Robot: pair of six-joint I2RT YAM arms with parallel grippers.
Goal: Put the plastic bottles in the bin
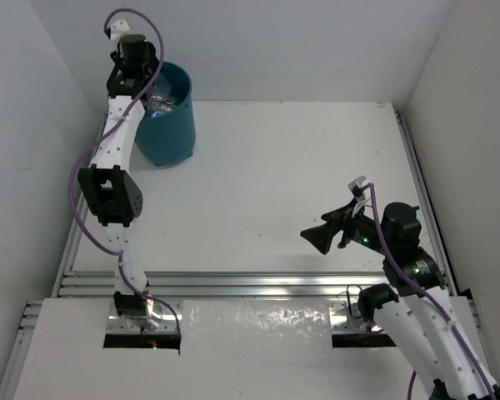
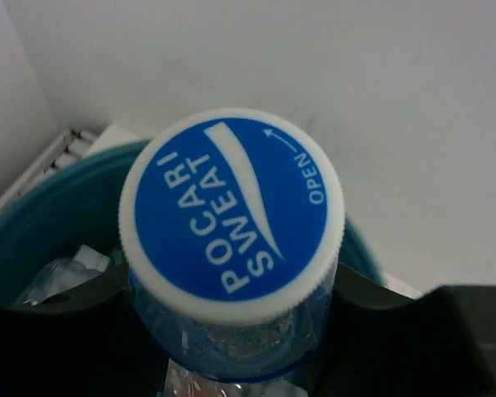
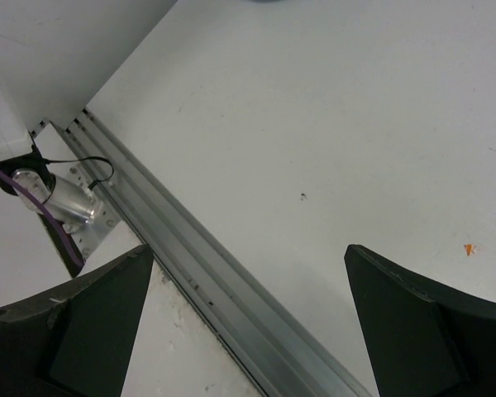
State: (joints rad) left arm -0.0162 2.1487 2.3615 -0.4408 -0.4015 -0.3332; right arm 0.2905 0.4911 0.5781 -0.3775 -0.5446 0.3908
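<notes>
Two arms at the near edge of a white table (image 1: 292, 167). Far left: left arm (image 1: 117, 158) stretched toward the far-left corner, left gripper (image 2: 231, 331) poised above the bin (image 1: 171, 125). Fingers (image 2: 58, 331) set narrow, one against each side of a clear bottle (image 2: 231, 360). Blue-and-white cap (image 2: 231, 215) marked POCARI SWEAT, turned up toward the wrist camera. Beneath it, inside the upright teal bin, other clear plastic bottles (image 1: 165, 102), number not discernible. Centre: aluminium rail (image 1: 258, 282) running along the near side of the table. Near right: right gripper (image 3: 246, 265) hovering over table and rail, jaws spread wide, well apart from bin and bottles.
</notes>
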